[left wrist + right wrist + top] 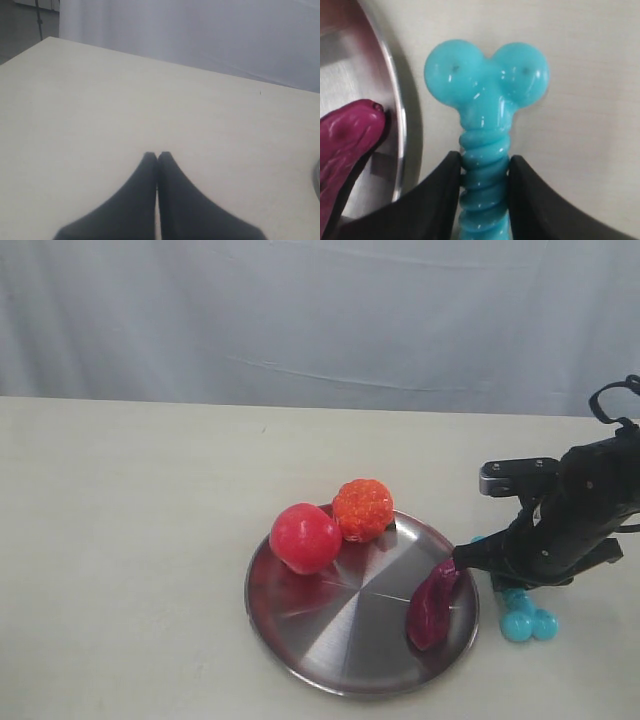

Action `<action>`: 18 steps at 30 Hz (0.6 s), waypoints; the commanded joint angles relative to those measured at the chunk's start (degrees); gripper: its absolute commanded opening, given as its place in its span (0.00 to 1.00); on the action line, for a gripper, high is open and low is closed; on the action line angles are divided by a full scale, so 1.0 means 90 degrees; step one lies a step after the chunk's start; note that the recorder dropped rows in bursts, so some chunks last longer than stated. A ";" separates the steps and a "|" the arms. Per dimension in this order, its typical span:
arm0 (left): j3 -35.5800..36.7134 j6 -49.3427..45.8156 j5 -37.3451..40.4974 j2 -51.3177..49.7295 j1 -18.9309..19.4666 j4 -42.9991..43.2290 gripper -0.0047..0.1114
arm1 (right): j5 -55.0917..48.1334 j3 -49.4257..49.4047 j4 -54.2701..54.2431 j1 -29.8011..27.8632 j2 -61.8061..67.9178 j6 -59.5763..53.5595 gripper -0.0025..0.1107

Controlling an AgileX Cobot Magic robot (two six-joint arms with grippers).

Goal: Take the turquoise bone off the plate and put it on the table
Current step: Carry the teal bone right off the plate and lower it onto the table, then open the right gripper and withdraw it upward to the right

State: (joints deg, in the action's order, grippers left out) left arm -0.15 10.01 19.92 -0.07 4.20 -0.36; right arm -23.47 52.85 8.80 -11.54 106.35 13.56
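Gripping is noted at the ribbed shaft of the small turquoise rubber dog-bone toy (485, 125): the right arm's jaws are closed to the shaft's width, one on each side, so the knobbed end is left free beyond the tips. The bone is found outside the round shiny stainless-steel plate (330, 640), just beside its rim on the right of the exterior view, low over the flat matte cream-beige table (130, 540). Whether it already touches the table cannot be told. A mid-shaft hold is judged sensible, since the ribs resist slipping. The dark purple oblong piece (432, 605) lies inside the rim nearest the bone. A smooth red ball (304, 537) and an orange bumpy ball (362, 509) sit at the plate's far edge, touching each other. The left arm's jaws are pressed together on nothing, parked over bare table, presumably kept clear. Release is judged the next step.
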 commanded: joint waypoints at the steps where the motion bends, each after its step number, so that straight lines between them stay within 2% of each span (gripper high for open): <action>1: 0.0016 0.0012 -0.0034 0.0008 0.0028 0.0040 0.04 | 0.0053 0.0004 0.0075 -0.0039 0.0006 0.0013 0.02; 8: 0.0016 0.0012 -0.0034 0.0008 0.0028 0.0040 0.04 | -0.0015 0.0004 0.0106 -0.0039 0.0006 0.0036 0.02; 9: 0.0016 0.0012 -0.0034 0.0008 0.0028 0.0040 0.04 | -0.0015 0.0004 0.0106 -0.0039 0.0006 0.0019 0.05; 11: 0.0016 0.0012 -0.0034 0.0008 0.0028 0.0040 0.04 | -0.0015 0.0004 0.0106 -0.0039 0.0006 0.0019 0.14; 16: 0.0016 0.0012 -0.0034 0.0008 0.0028 0.0040 0.04 | 0.0074 0.0004 0.0106 -0.0039 -0.0036 0.0160 0.49; 18: 0.0016 0.0012 -0.0034 0.0008 0.0028 0.0040 0.04 | 0.0061 0.0004 0.0106 -0.0039 -0.0127 0.0281 0.53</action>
State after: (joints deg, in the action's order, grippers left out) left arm -0.15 10.01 19.92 -0.07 4.20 -0.36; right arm -23.37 52.85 9.08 -11.54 106.35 14.66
